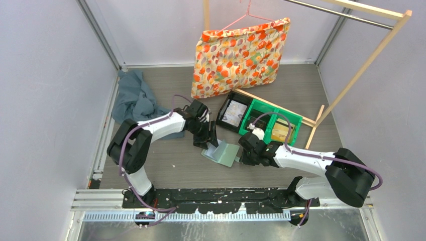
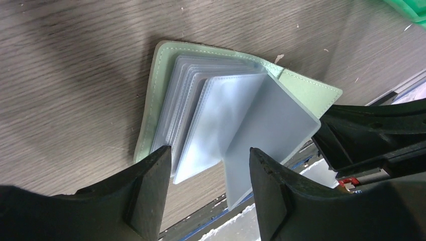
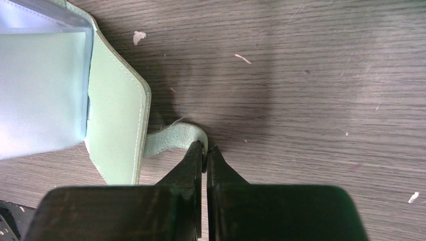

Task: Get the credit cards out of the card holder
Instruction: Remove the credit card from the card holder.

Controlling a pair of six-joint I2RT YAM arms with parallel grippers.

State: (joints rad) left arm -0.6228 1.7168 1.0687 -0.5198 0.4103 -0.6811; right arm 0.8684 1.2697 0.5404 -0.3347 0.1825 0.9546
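Card holder [image 1: 224, 153]: lies opened on the table [image 1: 176, 168], between the two claws, green cover down
Clear pockets [image 2: 221, 115]: fanned upward from the cover; whether cards are inside, cannot tell
Left claw [image 2: 210, 163]: open, one finger on each side of the pocket edges
Right claw [image 3: 206, 150]: closed, pinching the holder's strap [image 3: 173, 138] low at the table

Seen from above, bare table [image 1: 171, 168] lay open from 6 to 8 o'clock of the card holder [image 1: 223, 153]. The right gripper [image 3: 206, 153] crowded its 3 o'clock edge and the left gripper [image 2: 208, 153] its 11 o'clock corner. A black tray [image 1: 221, 114] and a green bin [image 1: 257, 109] stood near, from 12 to 2 o'clock.
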